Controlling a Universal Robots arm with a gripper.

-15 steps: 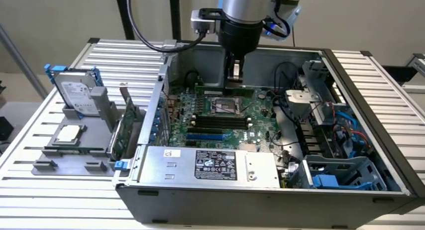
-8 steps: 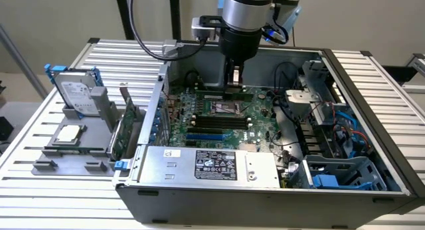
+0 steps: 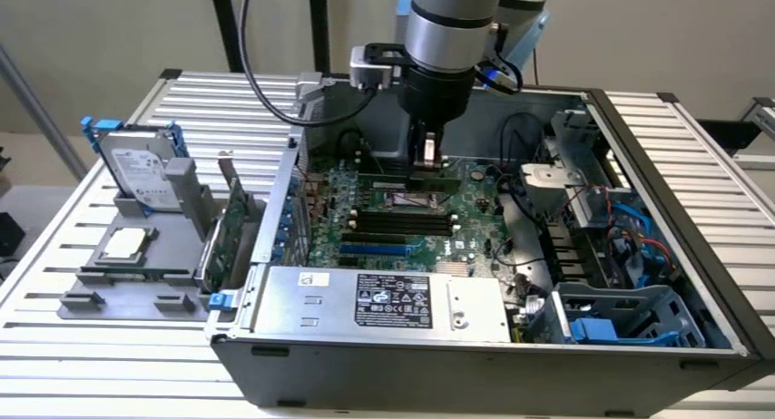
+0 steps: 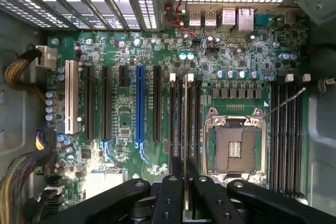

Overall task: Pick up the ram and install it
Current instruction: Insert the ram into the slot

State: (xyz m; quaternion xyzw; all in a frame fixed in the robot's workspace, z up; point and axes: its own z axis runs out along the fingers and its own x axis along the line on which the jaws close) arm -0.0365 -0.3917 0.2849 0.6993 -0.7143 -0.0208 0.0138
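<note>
The ram (image 3: 418, 177) is a thin green stick held level in my gripper (image 3: 426, 160), low inside the open computer case (image 3: 485, 365). In the wrist view the ram (image 4: 186, 124) shows edge-on as a pale thin line, clamped between my two black fingers (image 4: 177, 167). It runs along the dark memory slots (image 4: 174, 114) beside the bare processor socket (image 4: 234, 140). Its lower edge is still above the slots, not touching them. The gripper (image 4: 186, 170) is shut on the ram.
A grey holder (image 3: 91, 301) at the exterior view's left carries a hard drive (image 3: 140, 170), a square silver processor chip (image 3: 125, 245) and a green expansion card (image 3: 230, 233). The power supply (image 3: 376, 297) sits at the case front. Cables and drive bays (image 3: 605, 228) crowd the exterior view's right.
</note>
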